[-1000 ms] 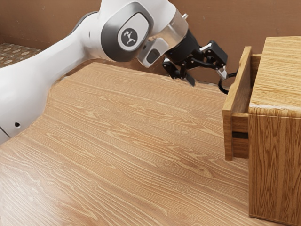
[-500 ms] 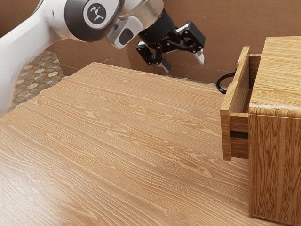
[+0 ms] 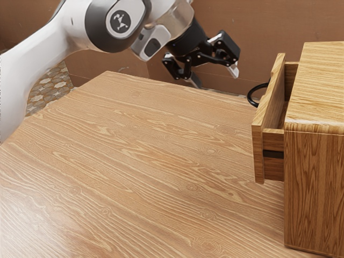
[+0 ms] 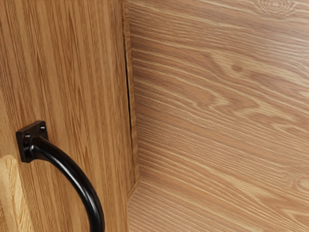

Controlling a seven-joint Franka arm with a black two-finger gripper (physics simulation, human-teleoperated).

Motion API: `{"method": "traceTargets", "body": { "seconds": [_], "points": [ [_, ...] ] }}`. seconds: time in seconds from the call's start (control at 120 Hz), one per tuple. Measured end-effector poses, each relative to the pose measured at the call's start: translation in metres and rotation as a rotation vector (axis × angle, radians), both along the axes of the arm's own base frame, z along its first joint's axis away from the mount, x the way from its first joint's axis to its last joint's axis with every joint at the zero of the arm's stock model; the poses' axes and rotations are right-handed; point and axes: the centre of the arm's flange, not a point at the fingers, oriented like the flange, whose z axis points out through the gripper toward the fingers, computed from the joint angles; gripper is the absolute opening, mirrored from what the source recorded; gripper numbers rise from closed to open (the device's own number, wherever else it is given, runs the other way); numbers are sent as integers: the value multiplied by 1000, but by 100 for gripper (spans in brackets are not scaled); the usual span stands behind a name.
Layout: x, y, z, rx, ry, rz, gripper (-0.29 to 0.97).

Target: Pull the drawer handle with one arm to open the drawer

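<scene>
In the exterior view, the white arm (image 3: 45,48) bent in from the upper left, high over the tabletop (image 3: 134,161). Its pincer (image 3: 213,71) was wide apart and held nothing. It was near the black handle (image 3: 256,95) but not touching it. The drawer (image 3: 269,118) stuck partly out of the cabinet (image 3: 314,161).

In the wrist view, the handle (image 4: 72,179) curved off the drawer (image 4: 72,72), and the tabletop (image 4: 217,121) stretched away past the drawer's edge.

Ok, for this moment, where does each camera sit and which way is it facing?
Exterior view: beside the table, looking across it toward the cabinet and its partly pulled-out drawer front; the white arm enters from the upper left, with the open gripper apart from the handle.
Wrist view: on the hand, facing the drawer front close up, with the table beside it.
Shared: the black handle, the drawer front and the tabletop.
</scene>
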Motion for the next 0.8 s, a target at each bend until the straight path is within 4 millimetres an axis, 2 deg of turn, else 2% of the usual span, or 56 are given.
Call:
{"method": "traceTargets", "body": {
  "seconds": [0.108, 0.25, 0.333, 0.408, 0.55, 0.65, 0.8],
  "points": [
    [12, 3, -18, -11, 20, 3, 68],
    [13, -6, -17, -21, 9, -11, 68],
    [21, -2, -29, -24, 23, -5, 68],
    [27, -6, -40, -9, 31, -11, 68],
    [30, -13, -45, 4, 30, -18, 68],
    [35, -10, -54, 7, 40, -12, 70],
    [37, -4, -57, 9, 42, -2, 68]
  ]
}}
